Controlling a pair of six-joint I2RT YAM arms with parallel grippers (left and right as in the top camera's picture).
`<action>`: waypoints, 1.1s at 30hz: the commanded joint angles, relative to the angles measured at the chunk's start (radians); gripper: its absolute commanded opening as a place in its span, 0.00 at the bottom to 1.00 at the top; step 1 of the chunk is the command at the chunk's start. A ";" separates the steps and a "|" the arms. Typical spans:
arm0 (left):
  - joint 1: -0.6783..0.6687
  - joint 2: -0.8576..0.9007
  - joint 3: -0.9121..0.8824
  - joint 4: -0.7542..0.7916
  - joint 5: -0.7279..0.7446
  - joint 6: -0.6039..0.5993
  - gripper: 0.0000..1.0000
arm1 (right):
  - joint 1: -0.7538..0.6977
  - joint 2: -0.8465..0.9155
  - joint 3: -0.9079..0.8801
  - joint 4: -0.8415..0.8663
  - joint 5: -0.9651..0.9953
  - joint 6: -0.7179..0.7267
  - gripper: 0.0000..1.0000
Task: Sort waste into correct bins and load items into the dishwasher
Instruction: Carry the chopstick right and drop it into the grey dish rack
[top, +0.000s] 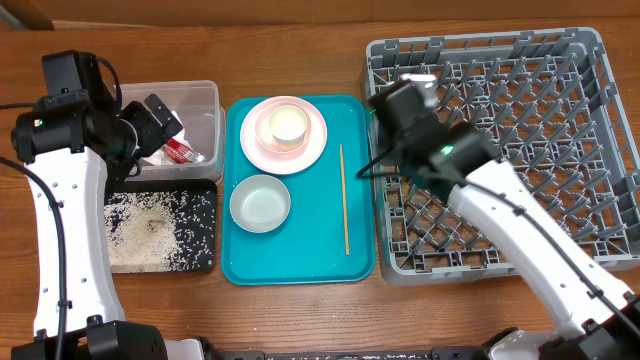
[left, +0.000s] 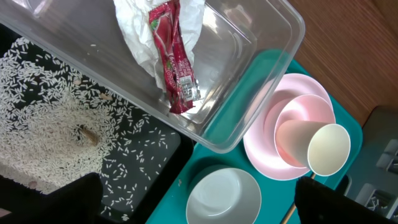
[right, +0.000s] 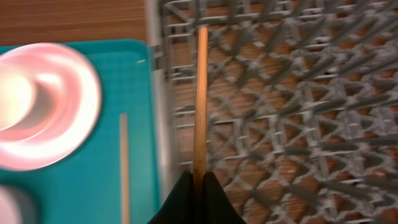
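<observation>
R hand (right: 199, 182) clamped on chopstick (right: 201, 93); L hand (top: 155, 125) wide open.

The dish rack (top: 480, 42) has a raised rim on all four sides, with upright pegs (top: 560, 130) all over its floor. Its left wall stands between it and the teal tray (top: 310, 230), where a bare strip runs beside the chopstick (top: 344, 200).

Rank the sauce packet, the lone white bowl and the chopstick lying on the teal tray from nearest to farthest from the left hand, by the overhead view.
1. Sauce packet: in the clear tub, right by the left hand.
2. White bowl: on the teal tray's left half.
3. Chopstick: along the tray's right side.
</observation>
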 joint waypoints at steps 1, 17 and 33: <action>0.002 -0.017 0.014 0.002 0.000 -0.010 1.00 | -0.076 -0.003 0.016 0.007 -0.001 -0.108 0.04; 0.002 -0.017 0.014 0.002 0.000 -0.010 1.00 | -0.185 -0.002 -0.172 0.305 -0.129 -0.259 0.04; 0.002 -0.017 0.014 0.002 0.000 -0.010 1.00 | -0.194 0.005 -0.286 0.424 -0.129 -0.259 0.04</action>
